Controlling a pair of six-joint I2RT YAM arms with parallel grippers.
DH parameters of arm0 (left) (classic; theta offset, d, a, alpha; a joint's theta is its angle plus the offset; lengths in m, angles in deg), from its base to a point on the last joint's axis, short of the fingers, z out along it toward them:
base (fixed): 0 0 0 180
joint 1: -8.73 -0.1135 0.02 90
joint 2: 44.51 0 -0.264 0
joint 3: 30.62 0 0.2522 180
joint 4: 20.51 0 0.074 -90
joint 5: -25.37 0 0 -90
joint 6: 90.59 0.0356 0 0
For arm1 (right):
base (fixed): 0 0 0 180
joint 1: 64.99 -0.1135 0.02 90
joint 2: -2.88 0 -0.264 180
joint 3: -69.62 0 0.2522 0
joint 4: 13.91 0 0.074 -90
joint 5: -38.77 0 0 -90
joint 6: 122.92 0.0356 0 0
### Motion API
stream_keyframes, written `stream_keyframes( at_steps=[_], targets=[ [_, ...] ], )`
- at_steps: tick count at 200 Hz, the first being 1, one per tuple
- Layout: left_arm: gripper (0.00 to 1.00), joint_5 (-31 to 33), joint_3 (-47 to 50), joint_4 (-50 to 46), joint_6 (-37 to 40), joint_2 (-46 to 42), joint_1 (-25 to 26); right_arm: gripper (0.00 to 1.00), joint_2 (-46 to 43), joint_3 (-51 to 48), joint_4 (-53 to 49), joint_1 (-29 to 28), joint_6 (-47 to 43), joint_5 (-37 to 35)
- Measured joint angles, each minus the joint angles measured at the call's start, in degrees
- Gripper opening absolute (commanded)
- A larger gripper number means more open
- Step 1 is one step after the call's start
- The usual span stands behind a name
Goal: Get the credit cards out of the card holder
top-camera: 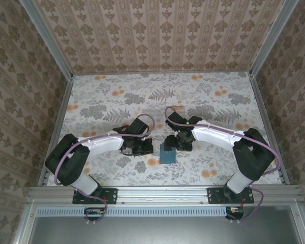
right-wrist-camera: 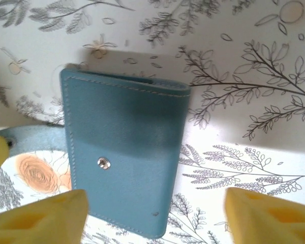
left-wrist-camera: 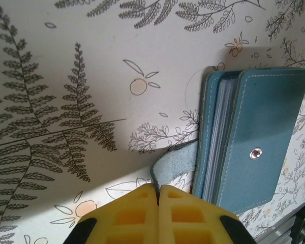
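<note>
Floral-print table (top-camera: 117, 96). The card holder (top-camera: 168, 153) lies on it near the middle, between the two arms: a teal bifold folded shut, with pale stitching round the edge. The right gripper (right-wrist-camera: 155, 203) hangs over the holder's far end, fingers wide apart and gripping nothing. The left gripper (left-wrist-camera: 158, 195) is at the holder's side, its fingers pressed together on the end of the strap (left-wrist-camera: 173, 165), which curls up off the table. Pale inner leaves (left-wrist-camera: 218, 142) show edge-on. Metal snap stud (right-wrist-camera: 103, 162) on the cover.
</note>
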Motion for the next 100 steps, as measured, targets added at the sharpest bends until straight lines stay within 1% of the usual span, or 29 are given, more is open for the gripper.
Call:
stream_keyframes(
  at_steps=[18, 37, 100],
  targets=[
    [0.03, -1.16, 1.73, 2.05, -0.35, -0.13, -0.52, 0.92, 0.74, 2.29, -1.27, -1.44, 0.26, -1.38],
    [0.03, -2.43, 3.52, 4.17, -0.98, -0.13, -1.25, 0.95, 2.8, 4.48, -2.29, -2.58, 0.22, -2.8],
    [0.04, -5.42, 6.51, 9.03, -1.62, -0.13, -2.62, 0.96, 11.08, 8.15, -4.42, -5.42, 1.66, -5.33]
  ],
)
